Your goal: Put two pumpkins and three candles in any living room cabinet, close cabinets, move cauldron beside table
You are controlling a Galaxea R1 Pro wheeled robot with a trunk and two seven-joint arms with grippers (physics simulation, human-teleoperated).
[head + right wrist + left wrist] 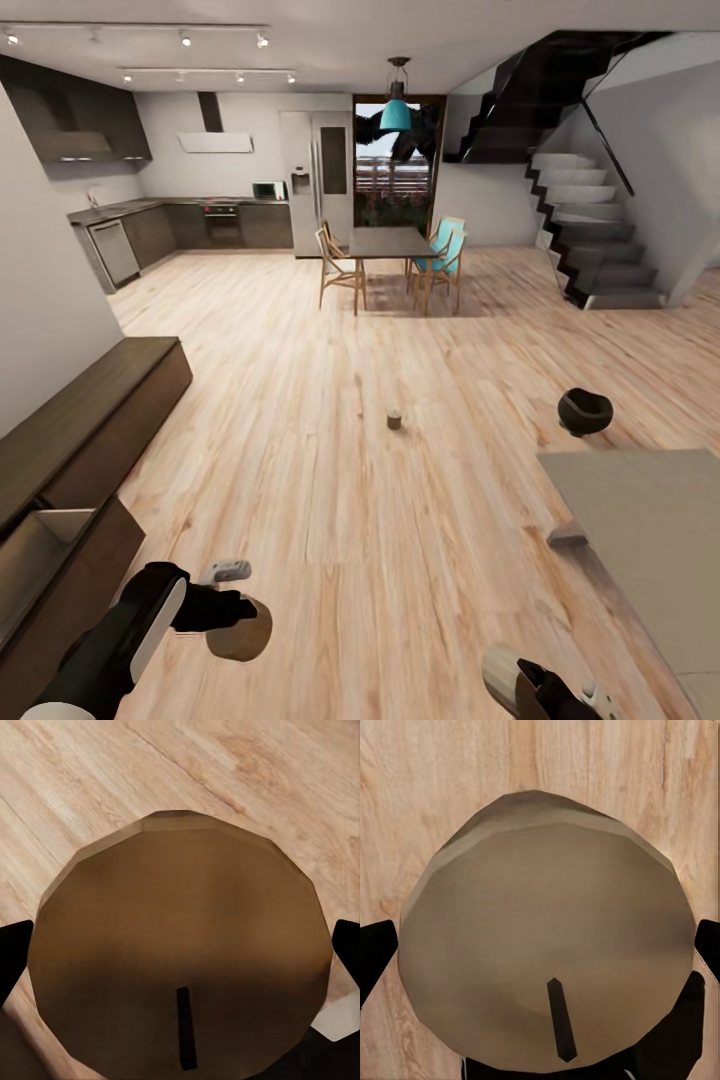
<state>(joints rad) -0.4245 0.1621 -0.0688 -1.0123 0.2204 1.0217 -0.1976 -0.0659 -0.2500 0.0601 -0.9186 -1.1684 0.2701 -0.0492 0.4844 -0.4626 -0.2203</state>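
My left gripper [238, 617] is shut on a grey-beige candle [242, 632] well above the floor, beside the cabinet [95, 415], whose near drawer [45, 548] stands open. In the left wrist view that candle [547, 945] sits between the black fingers [375, 956]. In the right wrist view a browner candle [180, 937] is gripped between the right fingers [11, 952]; my right arm [530, 688] enters at the bottom edge. Another candle [394, 419] stands alone on the floor ahead. The black cauldron [584, 410] sits just beyond the table [650, 540]. The pumpkins are out of view.
A dining table with chairs [392, 255] stands further back, the kitchen [190, 225] at far left and a staircase [590, 240] at the right. Wood floor stretches between the cabinet and the table.
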